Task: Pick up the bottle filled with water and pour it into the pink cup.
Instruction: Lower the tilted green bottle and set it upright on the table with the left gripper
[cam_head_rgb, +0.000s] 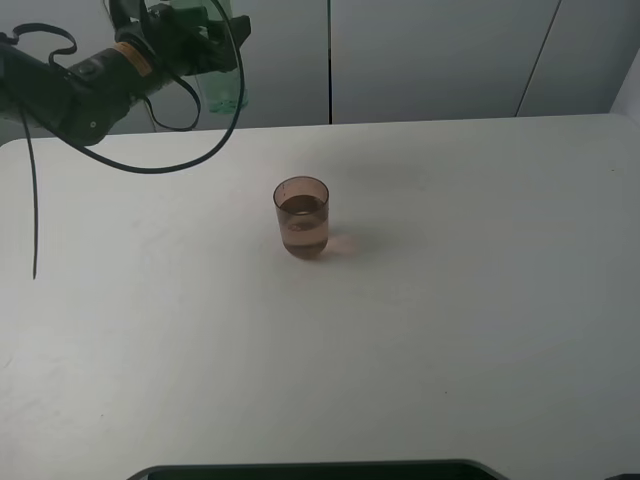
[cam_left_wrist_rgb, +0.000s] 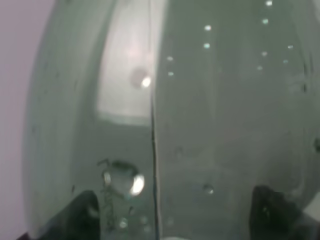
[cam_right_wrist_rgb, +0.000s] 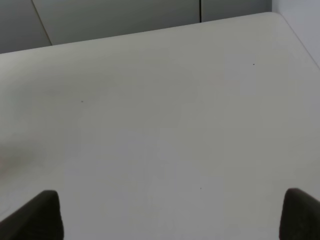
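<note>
The pink cup (cam_head_rgb: 301, 217) stands upright at the middle of the white table (cam_head_rgb: 480, 300) and holds some liquid. My left gripper (cam_head_rgb: 205, 40) is raised at the far left back, well above the table and away from the cup. It is shut on the green-tinted bottle (cam_head_rgb: 228, 85), whose lower part hangs below the fingers. In the left wrist view the bottle (cam_left_wrist_rgb: 200, 115) fills the frame, with droplets on its wall, between the two fingertips (cam_left_wrist_rgb: 82, 212). My right gripper (cam_right_wrist_rgb: 170, 215) is open and empty over bare table; it is out of the high view.
Grey cabinet doors (cam_head_rgb: 430, 55) stand behind the table's back edge. A black cable (cam_head_rgb: 150, 165) loops down from the left arm over the table's back left. A dark edge (cam_head_rgb: 320, 468) runs along the front of the table.
</note>
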